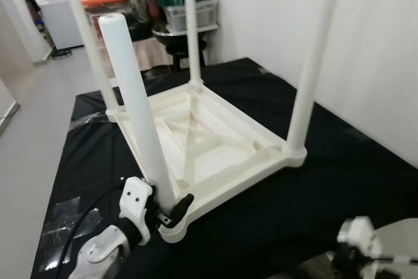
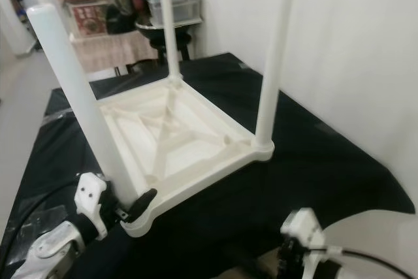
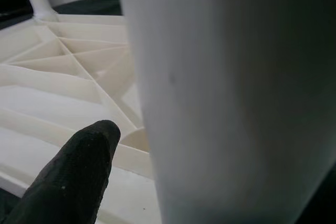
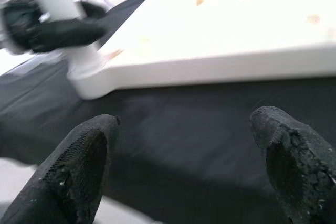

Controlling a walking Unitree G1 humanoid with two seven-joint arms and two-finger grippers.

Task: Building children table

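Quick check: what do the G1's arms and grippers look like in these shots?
Silver-white arm shells with white wrist housings. Left gripper and right gripper each have two long black fingers with a coarse, pitted rubbery surface. A black cable loops by the left wrist.

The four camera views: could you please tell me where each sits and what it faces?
Left eye view: head, looking down at the upturned white table; left gripper around the near leg.
Right eye view: the same scene, right gripper low.
Left wrist view: along one finger, leg close.
Right wrist view: over the black sheet, facing the table; shares the gripped leg.
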